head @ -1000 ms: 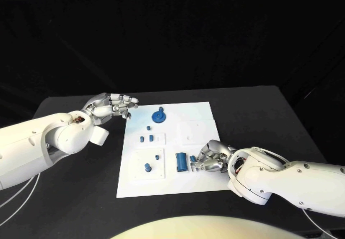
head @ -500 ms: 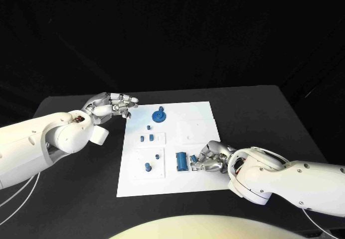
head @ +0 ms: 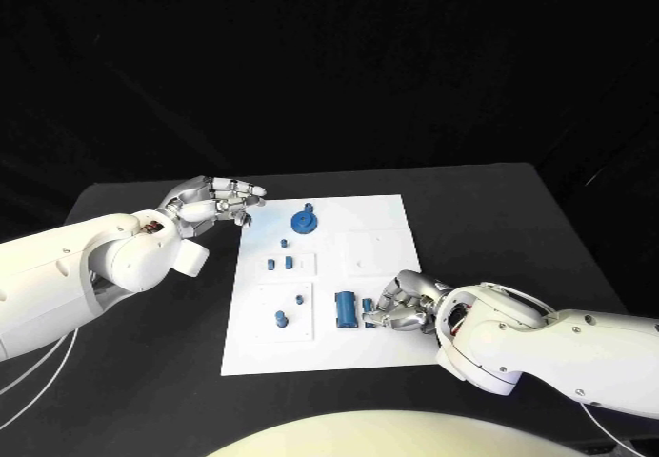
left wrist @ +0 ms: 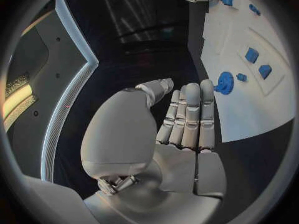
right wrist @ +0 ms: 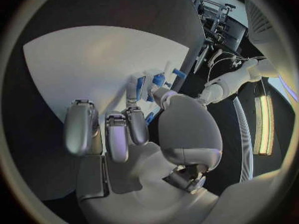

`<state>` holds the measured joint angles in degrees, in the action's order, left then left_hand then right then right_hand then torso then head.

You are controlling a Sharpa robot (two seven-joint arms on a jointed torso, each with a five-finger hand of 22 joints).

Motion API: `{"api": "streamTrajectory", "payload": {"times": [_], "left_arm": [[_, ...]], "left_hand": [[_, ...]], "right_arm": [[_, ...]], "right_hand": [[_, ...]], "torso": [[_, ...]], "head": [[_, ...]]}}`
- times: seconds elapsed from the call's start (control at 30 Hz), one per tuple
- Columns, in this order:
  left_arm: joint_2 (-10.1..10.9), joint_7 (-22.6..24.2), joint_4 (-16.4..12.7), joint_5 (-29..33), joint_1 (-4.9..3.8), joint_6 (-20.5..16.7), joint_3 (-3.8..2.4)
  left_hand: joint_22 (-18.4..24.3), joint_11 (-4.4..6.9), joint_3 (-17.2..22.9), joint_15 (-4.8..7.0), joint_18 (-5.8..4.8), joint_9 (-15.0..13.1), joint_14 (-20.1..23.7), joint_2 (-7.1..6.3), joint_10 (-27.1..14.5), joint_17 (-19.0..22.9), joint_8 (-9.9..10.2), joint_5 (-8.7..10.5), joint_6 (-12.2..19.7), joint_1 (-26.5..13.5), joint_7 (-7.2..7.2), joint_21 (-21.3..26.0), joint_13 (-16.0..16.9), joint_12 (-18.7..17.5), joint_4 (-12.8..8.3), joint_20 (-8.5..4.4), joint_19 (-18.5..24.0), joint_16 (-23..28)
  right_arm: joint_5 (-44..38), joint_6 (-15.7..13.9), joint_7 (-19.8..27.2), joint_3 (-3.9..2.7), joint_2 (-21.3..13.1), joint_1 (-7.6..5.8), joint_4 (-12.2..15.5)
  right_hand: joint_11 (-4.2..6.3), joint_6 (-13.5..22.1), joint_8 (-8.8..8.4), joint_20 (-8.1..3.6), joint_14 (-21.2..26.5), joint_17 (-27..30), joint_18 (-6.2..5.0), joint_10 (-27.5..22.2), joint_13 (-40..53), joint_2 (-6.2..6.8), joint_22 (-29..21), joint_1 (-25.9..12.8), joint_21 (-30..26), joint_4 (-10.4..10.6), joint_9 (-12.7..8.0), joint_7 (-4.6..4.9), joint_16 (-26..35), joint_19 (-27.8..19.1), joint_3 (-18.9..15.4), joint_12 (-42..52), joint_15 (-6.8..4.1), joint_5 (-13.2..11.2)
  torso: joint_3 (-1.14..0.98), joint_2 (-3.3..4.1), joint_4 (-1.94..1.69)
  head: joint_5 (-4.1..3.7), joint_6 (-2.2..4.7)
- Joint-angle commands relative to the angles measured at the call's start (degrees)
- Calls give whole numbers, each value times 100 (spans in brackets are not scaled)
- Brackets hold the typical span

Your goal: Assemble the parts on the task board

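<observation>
Right hand (head: 401,307): its fingers (right wrist: 117,134) are curling down onto the task board (head: 378,357) at its near right part, tips touching a small blue part (head: 369,306) right beside the larger blue block (head: 345,307). You're not going to get a clean read on the grip: head view hides the contact, and the right wrist view only shows blue bits past the fingertips, so I cannot tell whether the piece is pinched or just touched.

The block is lying flat, long axis running near-to-far along the board's length.

Left hand (head: 211,202): fingers are curling in loosely, holding nothing, hovering over the black counter (head: 151,381) just off the board's far left corner. The left wrist view is showing those fingers (left wrist: 189,115) lying side by side, pointing toward the round blue gear (head: 305,223), clear of it.

The gear is sitting at the board's far end, flat face up, small knob sticking out on its far side. Two small blue pegs (head: 280,262) are standing mid-board on the left, and another peg pair (head: 283,318) sits in the near-left plate.

The surface is a matte black counter with the white board lying lengthwise away from you. The room behind is dark.

The left wrist view is also giving you the right hand at the board's opposite end. The right wrist view is giving you the left arm beyond the board.
</observation>
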<state>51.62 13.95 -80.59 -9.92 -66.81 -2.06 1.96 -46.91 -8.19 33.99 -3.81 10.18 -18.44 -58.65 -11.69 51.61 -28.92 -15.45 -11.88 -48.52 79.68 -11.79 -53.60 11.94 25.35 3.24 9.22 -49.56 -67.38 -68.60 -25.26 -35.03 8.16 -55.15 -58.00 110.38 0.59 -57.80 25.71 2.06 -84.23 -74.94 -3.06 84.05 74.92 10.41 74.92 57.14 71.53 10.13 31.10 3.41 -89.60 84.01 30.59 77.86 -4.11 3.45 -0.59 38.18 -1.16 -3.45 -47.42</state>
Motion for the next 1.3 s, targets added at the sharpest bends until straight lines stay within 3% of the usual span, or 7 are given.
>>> {"api": "streamTrajectory", "payload": {"times": [0.03,0.3,0.47,0.7,1.03,1.3], "left_arm": [[-6,-9,-17,7,-1,94,-4],[-2,-18,3,6,-1,83,-4],[-4,-19,8,5,-1,83,-4],[-10,-18,11,5,-1,84,-4],[-10,-18,16,5,-1,84,-4],[-12,-17,22,5,-1,86,-3]], "left_hand": [[7,7,11,-5,41,0,34,22,-30,9,-31,-29,54,9,-2,20,1,34,8,16,-1,-26],[6,6,12,-5,41,0,35,21,-34,9,-31,-29,56,12,-3,19,0,34,5,16,-1,-26],[6,6,12,-5,41,0,35,21,-34,9,-31,-29,56,12,-3,19,0,34,5,16,-1,-26],[6,6,12,-5,41,0,35,21,-34,9,-31,-29,56,12,-3,19,0,34,5,16,-1,-26],[6,6,12,-5,41,0,35,21,-34,9,-31,-29,56,12,-3,19,0,34,5,16,-1,-26],[4,2,17,-7,39,1,36,30,-43,12,-34,-30,61,15,-7,16,-2,39,5,15,-4,-27]], "right_arm": [[-73,40,39,0,-9,6,15],[-80,103,89,0,-43,6,18],[-155,191,121,0,-39,6,-24],[-434,262,54,0,55,6,-135],[-639,233,-76,1,146,7,-241],[-615,83,98,-2,50,5,-203]], "right_hand": [[-21,-6,-29,8,-561,-1437,-3,92,848,21,943,-72,-37,4,0,45,-5,204,-52,0,12,-16],[-17,-6,-34,9,-562,-1439,-2,97,857,51,947,-41,-38,3,-1,38,-6,205,-103,12,11,-12],[-2,7,-47,-2,-564,-1448,-3,95,863,137,954,470,-51,-348,-4,23,-10,206,-81,10,-3,-11],[13,-33,-41,-9,-568,-1465,4,103,876,174,973,706,-11,-502,-8,5,-19,218,-75,27,-12,-9],[16,-52,-33,-11,-566,-1457,3,108,880,180,973,728,-18,-516,-7,2,-15,218,-80,35,-15,-12],[11,-79,-36,-13,-566,-1455,3,114,883,192,976,565,-30,-368,-19,9,-14,221,-208,37,-14,-14]], "torso": [[-2,0,0],[-6,3,-5],[-4,2,-4],[-5,2,-2],[-2,1,-4],[4,-6,-2]], "head": [[7,9],[8,16],[3,11],[3,6],[-2,-3],[5,27]]}}
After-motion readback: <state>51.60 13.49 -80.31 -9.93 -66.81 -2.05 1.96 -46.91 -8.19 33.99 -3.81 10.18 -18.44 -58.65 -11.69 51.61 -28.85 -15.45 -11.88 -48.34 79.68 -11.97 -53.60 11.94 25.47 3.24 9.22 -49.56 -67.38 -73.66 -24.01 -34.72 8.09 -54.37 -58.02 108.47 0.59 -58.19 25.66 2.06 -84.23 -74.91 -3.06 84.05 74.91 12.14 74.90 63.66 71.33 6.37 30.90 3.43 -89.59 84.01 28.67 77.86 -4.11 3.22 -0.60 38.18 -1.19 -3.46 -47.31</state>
